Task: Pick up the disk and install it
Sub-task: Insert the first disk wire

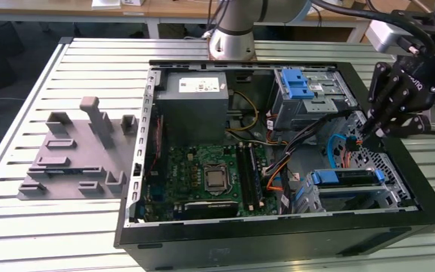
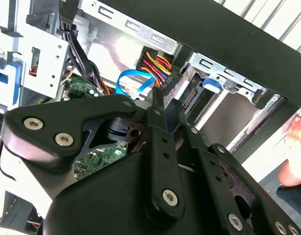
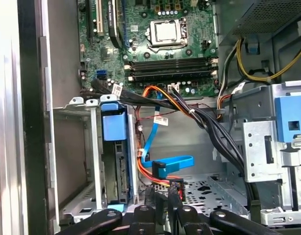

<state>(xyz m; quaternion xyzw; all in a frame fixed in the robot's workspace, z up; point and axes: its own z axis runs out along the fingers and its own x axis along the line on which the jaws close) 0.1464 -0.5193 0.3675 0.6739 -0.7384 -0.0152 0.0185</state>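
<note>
The disk [image 1: 346,177] sits in the lower drive bay of the open computer case [image 1: 278,235], at the exterior view's right, with its blue carrier bracket [image 3: 113,127] facing up. Its grey side [image 3: 115,169] shows inside the bay in the first wrist view. My gripper [image 1: 361,140] hangs inside the case just beyond the bay. Its fingertips [image 3: 150,196] stand close together, slightly open and holding nothing; a black power connector [image 2: 160,73] with red, yellow and black wires lies beyond them. The gripper [image 2: 164,103] is apart from the disk, and in the first wrist view the gripper [image 3: 161,196] rises beside the bay.
A grey power supply box [image 1: 195,105] and a metal cage with a blue latch [image 1: 301,90] stand at the back of the case. The motherboard [image 1: 210,175] lies in the middle. A loose blue data cable [image 3: 174,164] hangs near the bay. A grey fixture plate [image 1: 77,153] lies outside. A person's hand [image 2: 297,147] is beside the case.
</note>
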